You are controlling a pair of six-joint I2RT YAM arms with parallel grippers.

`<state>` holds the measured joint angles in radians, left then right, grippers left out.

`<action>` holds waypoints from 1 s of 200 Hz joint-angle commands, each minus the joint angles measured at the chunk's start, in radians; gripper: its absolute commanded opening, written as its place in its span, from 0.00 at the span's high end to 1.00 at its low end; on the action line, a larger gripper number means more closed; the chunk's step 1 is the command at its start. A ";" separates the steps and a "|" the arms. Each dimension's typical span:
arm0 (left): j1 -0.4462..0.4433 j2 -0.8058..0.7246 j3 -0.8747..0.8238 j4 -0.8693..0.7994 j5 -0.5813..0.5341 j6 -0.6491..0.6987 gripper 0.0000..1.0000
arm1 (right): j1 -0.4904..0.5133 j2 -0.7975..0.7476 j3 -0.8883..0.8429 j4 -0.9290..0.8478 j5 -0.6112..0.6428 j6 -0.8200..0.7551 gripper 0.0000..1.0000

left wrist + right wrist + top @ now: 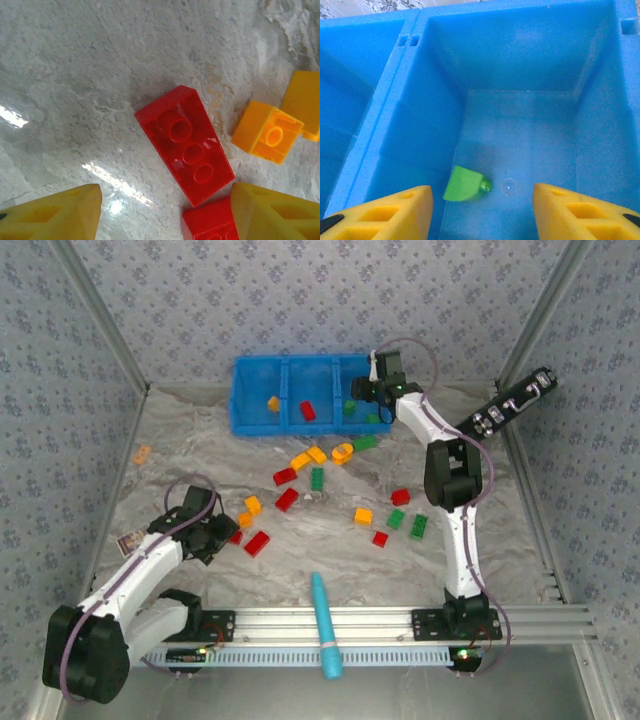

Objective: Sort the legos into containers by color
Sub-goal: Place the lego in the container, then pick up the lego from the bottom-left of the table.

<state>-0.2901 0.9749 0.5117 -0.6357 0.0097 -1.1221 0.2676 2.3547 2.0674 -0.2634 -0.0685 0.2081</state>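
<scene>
The blue bin (258, 390) stands at the back of the table, with an orange lego (273, 402) in its left compartment, a red one (308, 411) in the middle and green ones (350, 407) on the right. My right gripper (482, 210) hangs open over the right compartment, and a green lego (465, 184) lies free on the bin floor (535, 150) below it. My left gripper (165, 215) is open low over the table. An upturned red lego (185, 145) lies just ahead of it, and a second red lego (212, 222) sits against its right finger (275, 212). Two orange legos (267, 132) lie to the right.
Red, green and orange legos (316, 478) are scattered over the middle of the table, and one orange piece (142, 453) lies far left. A teal pen (325, 625) rests across the front rail. A long black device (510, 405) leans at the right wall.
</scene>
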 commanded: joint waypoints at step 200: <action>-0.011 0.243 -0.048 0.259 -0.027 -0.077 0.51 | 0.031 -0.793 -0.762 -0.160 -0.038 -0.151 0.30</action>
<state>-0.2958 1.1614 0.4812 -0.5022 -0.0586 -1.2003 0.3099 1.6428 1.4017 -0.3187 -0.1570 0.0586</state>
